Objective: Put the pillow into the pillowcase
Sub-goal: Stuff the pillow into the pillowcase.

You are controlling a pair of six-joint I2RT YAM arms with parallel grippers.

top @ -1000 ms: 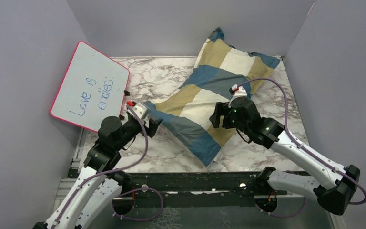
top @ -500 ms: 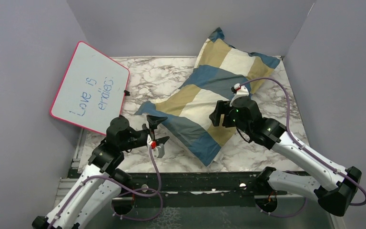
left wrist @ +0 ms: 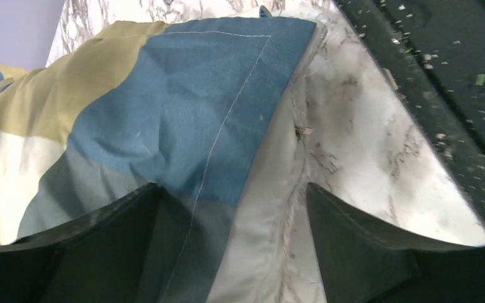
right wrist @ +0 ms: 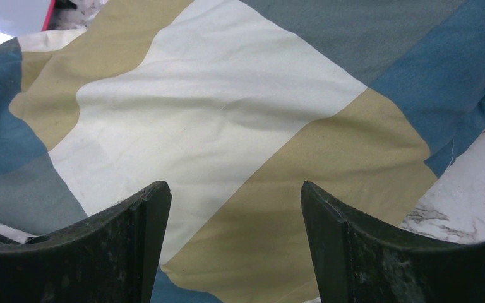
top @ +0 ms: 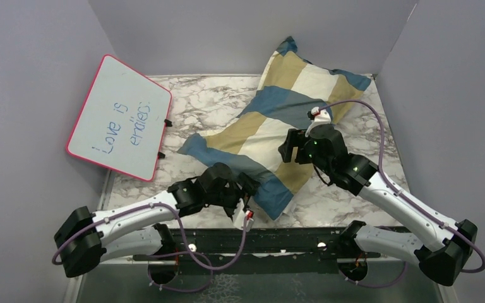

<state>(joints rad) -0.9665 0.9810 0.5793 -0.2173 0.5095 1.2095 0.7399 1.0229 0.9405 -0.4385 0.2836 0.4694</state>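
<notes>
The pillowcase [top: 278, 120] lies slantwise on the marble table [top: 215, 101], one end up by the back wall and the other toward the near edge; it looks plump and rounded rather than flat, so the pillow is judged to be inside it already. No plain white cushion lies anywhere apart from it. In the left wrist view a pale strip [left wrist: 268, 189] runs along the case's near hem; it may be the pillow showing at the mouth or only the case's lining, and the pictures do not settle which.

By that reading the stuffing is largely done; what seems left is seating the near end, pulling the hem over anything that peeks out, and smoothing.

The left gripper [left wrist: 232, 196] sits low at the case's near corner, its jaws wide and straddling the hem, holding nothing. The right gripper [right wrist: 232, 189] hangs over the middle of the case, above the cream and tan blocks, its jaws also spread wide and empty; whether its fingers touch the cloth cannot be told.

A pink-rimmed whiteboard [top: 120, 113] with handwriting leans at the left wall, well apart from the case.
</notes>
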